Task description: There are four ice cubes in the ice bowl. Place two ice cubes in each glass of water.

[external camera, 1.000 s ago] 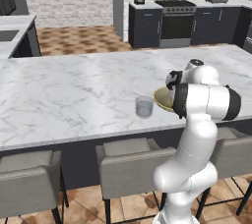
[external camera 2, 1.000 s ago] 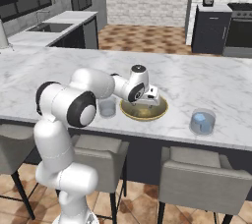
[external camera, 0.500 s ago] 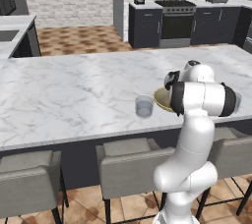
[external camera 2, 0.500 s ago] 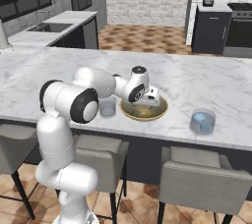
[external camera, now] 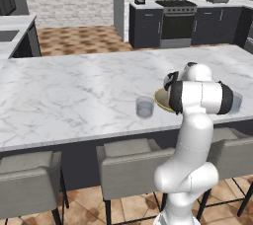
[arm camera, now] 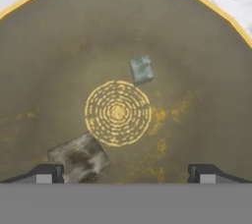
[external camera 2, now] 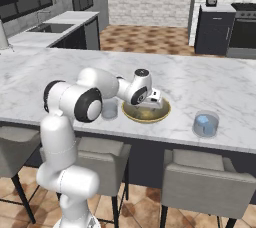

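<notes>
My gripper (arm camera: 125,176) hangs open just above the inside of the ice bowl (arm camera: 206,85), a tan-yellow dish with an olive floor. One small ice cube (arm camera: 141,69) lies past the bowl's centre rings. A second ice cube (arm camera: 78,158) sits close to my left fingertip (arm camera: 45,173). Seen from the right base, the gripper (external camera 2: 150,103) dips over the bowl (external camera 2: 161,114). One glass of water (external camera 2: 109,109) stands just left of the bowl, partly behind my arm. The other glass (external camera 2: 205,124) stands to the right with pale blue ice inside.
The bowl (external camera: 160,98) and near glass (external camera: 145,106) sit close to the marble island's front edge (external camera: 74,137). Grey stools (external camera: 129,169) line up below it. My own arm (external camera: 197,98) blocks much of the bowl and the far glass (external camera: 236,102).
The hand has sunk slightly lower over the bowl. Its jaws stay wide open and the cubes and glasses have not moved.
</notes>
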